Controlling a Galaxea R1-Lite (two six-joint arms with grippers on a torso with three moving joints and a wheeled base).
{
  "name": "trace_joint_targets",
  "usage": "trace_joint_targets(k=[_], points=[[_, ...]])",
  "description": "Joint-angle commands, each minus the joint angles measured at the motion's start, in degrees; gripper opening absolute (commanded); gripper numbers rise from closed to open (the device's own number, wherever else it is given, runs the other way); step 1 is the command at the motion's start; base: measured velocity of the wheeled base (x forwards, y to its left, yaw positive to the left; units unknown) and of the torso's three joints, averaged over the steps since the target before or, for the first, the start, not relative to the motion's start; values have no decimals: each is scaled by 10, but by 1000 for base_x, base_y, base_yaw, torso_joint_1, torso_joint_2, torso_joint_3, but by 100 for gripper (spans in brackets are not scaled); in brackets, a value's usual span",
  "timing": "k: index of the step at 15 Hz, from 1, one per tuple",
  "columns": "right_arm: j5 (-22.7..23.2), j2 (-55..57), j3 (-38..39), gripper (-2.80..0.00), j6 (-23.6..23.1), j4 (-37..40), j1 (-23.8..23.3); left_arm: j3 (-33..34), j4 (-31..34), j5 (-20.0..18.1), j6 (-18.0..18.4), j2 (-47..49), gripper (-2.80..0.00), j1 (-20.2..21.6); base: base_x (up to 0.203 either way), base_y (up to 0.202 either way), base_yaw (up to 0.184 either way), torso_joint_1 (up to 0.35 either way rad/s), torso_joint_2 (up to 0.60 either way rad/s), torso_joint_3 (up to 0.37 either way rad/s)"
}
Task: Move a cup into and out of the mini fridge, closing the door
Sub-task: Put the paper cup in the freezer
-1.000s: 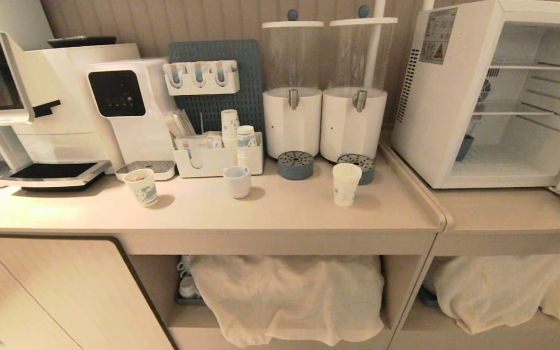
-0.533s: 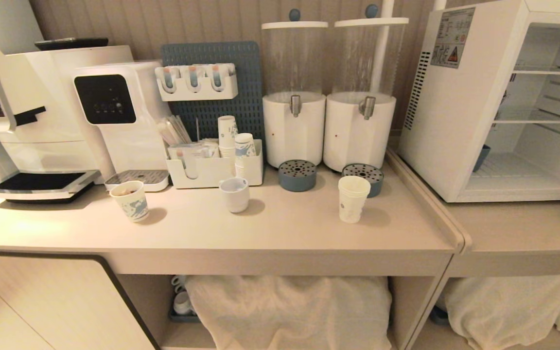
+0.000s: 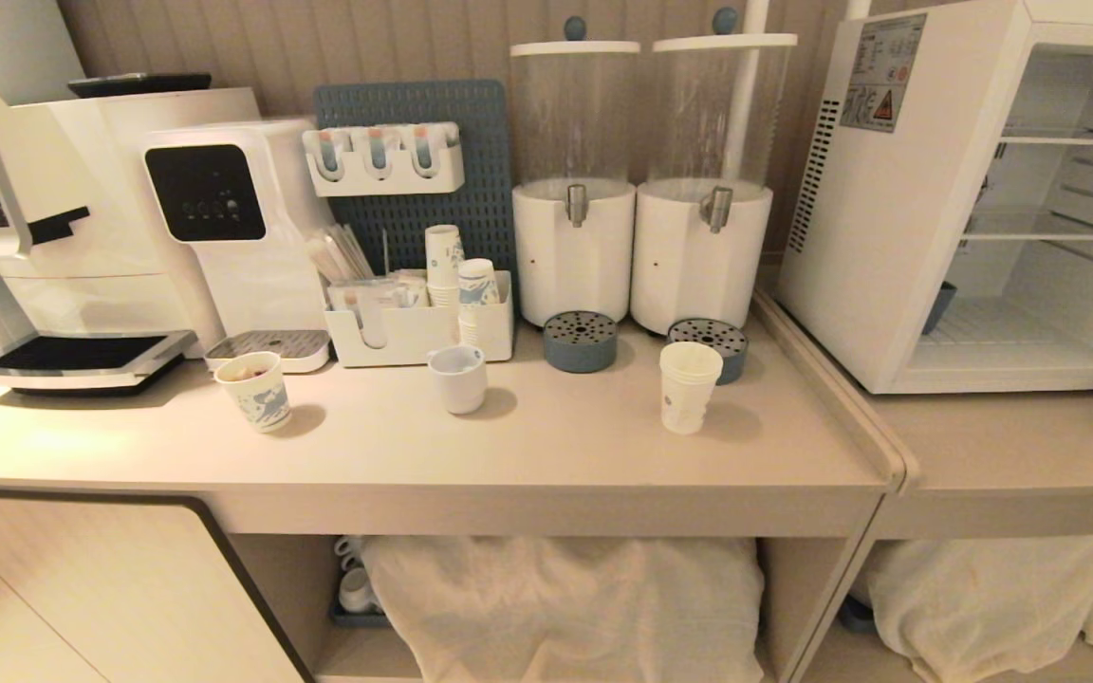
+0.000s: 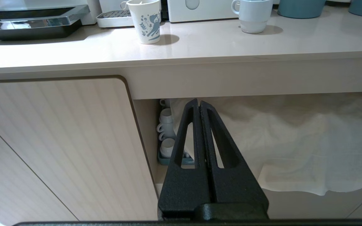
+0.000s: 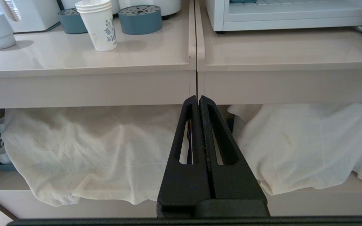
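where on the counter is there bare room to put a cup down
Bare: the front strip of the counter, the gap between the mug and the tall paper cup, and the ledge before the fridge. Crowded along the back wall.

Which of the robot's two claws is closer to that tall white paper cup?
Right. The right gripper hangs below the counter, not far off the cup; the left gripper hangs further along, nearer the patterned cup.

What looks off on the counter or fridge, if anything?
No spills or damage visible. The mini fridge stands open, shelves exposed. The cup sits upright in front of a blue drip tray, not inside the fridge.
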Motion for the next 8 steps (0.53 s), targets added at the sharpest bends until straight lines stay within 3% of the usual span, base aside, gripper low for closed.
trace_joint_targets(k=[1, 4, 6, 8], points=[[0, -1, -1, -280, -1, 3, 0, 3, 0, 0, 0, 1, -280, 0, 0, 0, 0, 0, 0, 0], [1, -1, -24, -280, 4, 13, 0, 3, 0, 0, 0, 1, -280, 0, 0, 0, 0, 0, 0, 0], [17, -1, -113, -280, 18, 75, 0, 3, 0, -1, 2, 1, -280, 0, 0, 0, 0, 0, 0, 0], [66, -1, -238, -280, 25, 174, 0, 3, 0, 0, 0, 1, -280, 0, 0, 0, 0, 0, 0, 0]])
